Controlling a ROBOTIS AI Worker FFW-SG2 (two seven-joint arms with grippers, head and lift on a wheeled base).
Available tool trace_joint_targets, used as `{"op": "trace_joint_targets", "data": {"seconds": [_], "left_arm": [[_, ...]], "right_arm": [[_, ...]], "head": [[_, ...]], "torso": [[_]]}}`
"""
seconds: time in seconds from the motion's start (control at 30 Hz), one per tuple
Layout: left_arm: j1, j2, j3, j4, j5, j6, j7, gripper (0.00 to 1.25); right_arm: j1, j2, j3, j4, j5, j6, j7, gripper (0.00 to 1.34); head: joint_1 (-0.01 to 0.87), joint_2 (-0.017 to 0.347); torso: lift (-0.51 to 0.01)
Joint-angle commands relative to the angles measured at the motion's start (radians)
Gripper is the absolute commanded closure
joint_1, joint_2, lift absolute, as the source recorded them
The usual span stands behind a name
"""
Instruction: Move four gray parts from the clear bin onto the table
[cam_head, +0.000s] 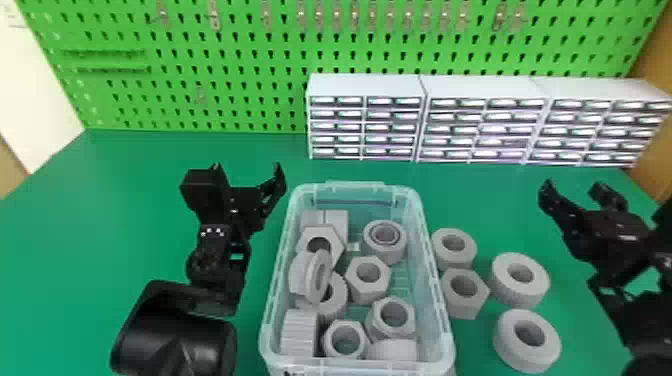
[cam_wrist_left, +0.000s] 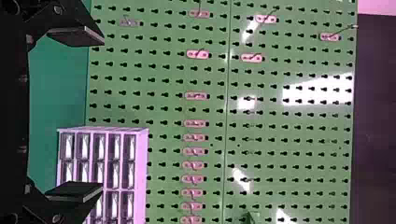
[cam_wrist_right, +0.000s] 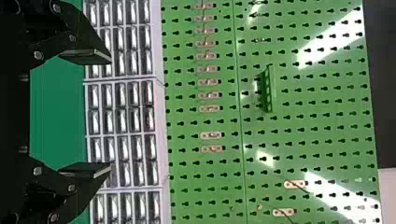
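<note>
The left gripper (cam_head: 248, 172), left of the clear bin (cam_head: 350, 186), has its fingers spread wide with nothing between them. The right gripper (cam_head: 573, 188), well to the bin's right, is partly open and empty.

Just right of the bin, four matte gray parts lie on the green table (cam_head: 125, 200): a thick round ring (cam_head: 452, 262) and a six-sided nut (cam_head: 461, 309) close to its wall, then two broad rings (cam_head: 511, 294) with round holes farther out. More gray parts (cam_head: 345, 285) crowd inside the bin: hex nuts, chunky rings, one flanged ring tipped on its side, and a ridged piece in the near left corner.

Beyond the bin stand white drawer cabinets (cam_head: 367, 87) and a green pegboard (cam_head: 240, 75).
</note>
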Motion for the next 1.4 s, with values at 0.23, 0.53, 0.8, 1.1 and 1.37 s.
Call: {"op": "trace_joint_targets", "data": {"seconds": [0.23,0.53,0.8,1.1,1.37], "left_arm": [[0.004,0.0,0.002,0.0,0.002,0.0,-0.001,0.18],[0.003,0.0,0.006,0.0,0.002,-0.002,-0.001,0.18],[0.004,0.0,0.007,0.0,0.002,-0.002,-0.003,0.18],[0.006,0.0,0.006,0.0,0.001,-0.002,-0.003,0.18],[0.006,0.0,0.013,0.0,-0.001,-0.002,-0.003,0.18]], "right_arm": [[-0.002,-0.002,0.001,-0.011,0.011,0.0,0.0,0.45],[0.002,0.005,-0.002,-0.021,0.02,0.008,0.0,0.45],[0.005,0.003,0.003,-0.022,0.022,0.015,0.0,0.45],[0.005,0.001,0.007,-0.022,0.022,0.025,0.0,0.45],[0.005,0.0,0.007,-0.025,0.022,0.028,0.0,0.45]], "head": [[0.693,0.072],[0.693,0.072],[0.693,0.072],[0.693,0.072],[0.693,0.072]], "torso": [[-0.052],[-0.052],[-0.052],[-0.052],[-0.052]]}}
